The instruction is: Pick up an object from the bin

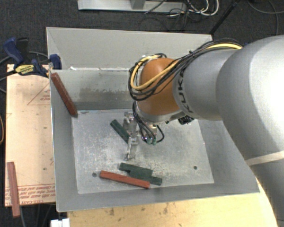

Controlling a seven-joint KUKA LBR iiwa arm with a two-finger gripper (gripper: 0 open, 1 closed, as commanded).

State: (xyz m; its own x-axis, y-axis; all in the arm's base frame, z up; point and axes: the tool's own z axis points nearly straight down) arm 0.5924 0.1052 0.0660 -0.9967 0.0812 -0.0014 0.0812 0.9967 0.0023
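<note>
Your pincer (130, 151) hangs over the middle of the bin (61, 174), low above bare floor; you cannot tell whether it is apart or together. A dark green bar (118, 128) lies just beside it, toward the back-left. Near the front edge two more green bars (141, 172) and a red bar (124, 179) lie touching. A brown bar (64, 94) leans on the left wall.

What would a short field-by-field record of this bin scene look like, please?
bin: grey metal bin, scuffed floor
gripper: gripper low over the bin's middle
nearest thing: short dark green bar, tilted, just to the view's left of the gripper; contact cannot be told
front: two dark green bars and red bar lying close together
left wall: reddish-brown bar leaning along it
</note>
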